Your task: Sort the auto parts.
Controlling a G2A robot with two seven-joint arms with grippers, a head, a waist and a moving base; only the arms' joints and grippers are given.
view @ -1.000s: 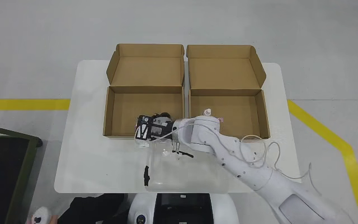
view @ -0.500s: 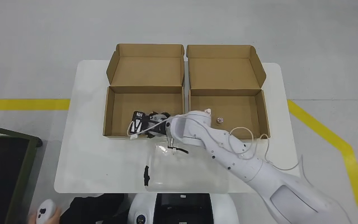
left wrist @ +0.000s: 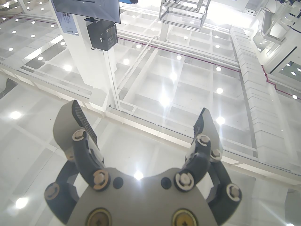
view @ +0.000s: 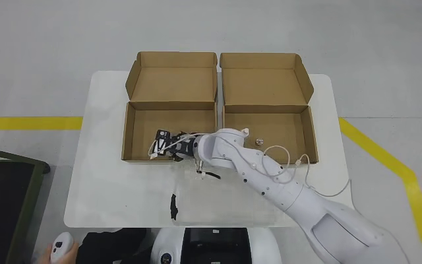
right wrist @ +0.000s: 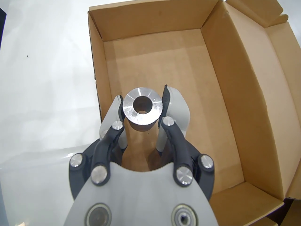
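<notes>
Right gripper (right wrist: 142,96) clamps a silver bored metal sleeve (right wrist: 130,110) over the open brown cardboard box (right wrist: 169,66), prob. for drop-in. Left gripper (left wrist: 140,118) sits upturned, jaws apart, clear of work.

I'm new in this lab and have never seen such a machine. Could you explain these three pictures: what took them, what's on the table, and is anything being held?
It is a two-armed robot at a white table. The top view looks down from above its arms. Each wrist view comes from a camera on one arm. The right tool is shut on a metal ring, held over an open cardboard box. The neighbouring box holds one small part, and a black part lies on the table. The left tool is open, empty, and faces the ceiling.
</notes>
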